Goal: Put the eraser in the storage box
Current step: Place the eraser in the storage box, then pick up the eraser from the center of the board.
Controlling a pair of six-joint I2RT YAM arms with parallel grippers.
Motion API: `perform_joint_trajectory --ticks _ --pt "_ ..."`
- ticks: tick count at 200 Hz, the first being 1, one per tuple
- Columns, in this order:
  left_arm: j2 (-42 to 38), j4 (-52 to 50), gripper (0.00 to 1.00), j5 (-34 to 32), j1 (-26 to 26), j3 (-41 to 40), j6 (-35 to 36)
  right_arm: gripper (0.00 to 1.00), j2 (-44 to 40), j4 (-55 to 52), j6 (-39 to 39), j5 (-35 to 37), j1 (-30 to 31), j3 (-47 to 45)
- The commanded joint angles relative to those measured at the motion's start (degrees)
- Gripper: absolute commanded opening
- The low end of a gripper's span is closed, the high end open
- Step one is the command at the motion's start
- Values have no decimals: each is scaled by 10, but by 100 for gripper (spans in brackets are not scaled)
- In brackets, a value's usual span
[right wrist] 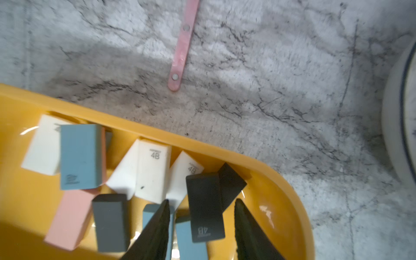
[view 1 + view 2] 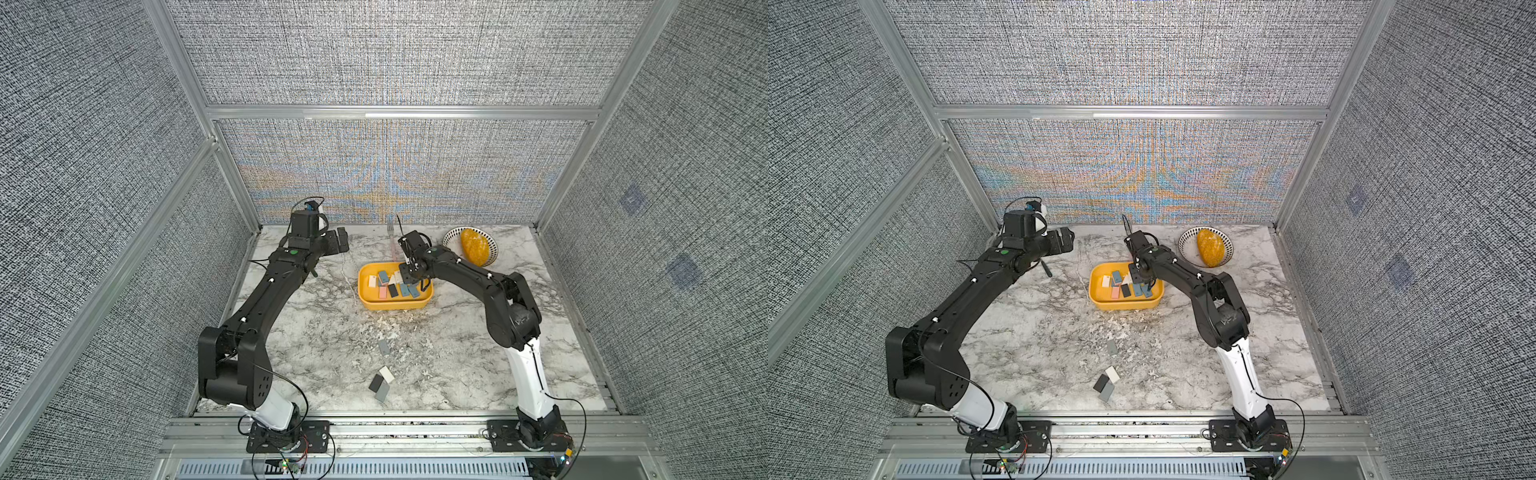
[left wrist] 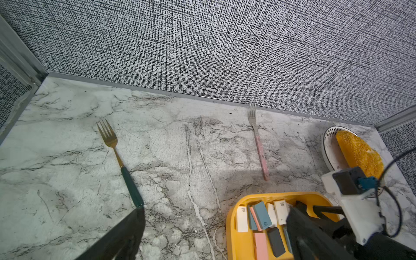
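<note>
Nearest the front edge of the desk (image 2: 457,365), three erasers (image 2: 381,380) lie in a touching cluster: one dark, one white, one grey. A lone grey eraser (image 2: 383,347) lies a little farther in. All four are outside the box, so I judge that part of the job is left to do.

Beyond them stands the yellow storage box (image 2: 392,306), which already holds a good many erasers in white, blue, pink and grey. The right tool (image 1: 202,202) hangs over the box's right end with its jaws apart and a black eraser (image 1: 206,216) between them. A sliver of gap shows on either side, so the eraser looks let go rather than clamped. It is within the box's walls, over the ones beneath, though I cannot tell whether it has settled. I would count it as good as delivered.

The left tool (image 2: 341,240) sits at the far left of the desk, jaws wide apart and holding nothing. Farthest back lie a green-handled fork (image 3: 117,155), a pink-handled fork (image 3: 258,146) and a bowl (image 2: 451,239).
</note>
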Motion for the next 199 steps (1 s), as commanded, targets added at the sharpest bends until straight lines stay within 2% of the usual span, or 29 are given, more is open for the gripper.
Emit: perform_joint_trajectory --ticks 1,41,86,139,199 --pt "-2 -5 100 -1 0 4 2 50 -24 8 4 10 6 -2" --pt "-5 -6 100 -3 0 2 3 52 -104 4 8 25 45 -61" --pt "-23 -13 100 -25 1 -16 10 54 -192 -16 60 6 141 -164" --pt "-56 -10 100 -48 3 -52 -2 54 -198 -19 107 -26 242 -249" --pt "-84 -1 100 -53 5 -92 -10 54 -163 3 122 -46 266 -261"
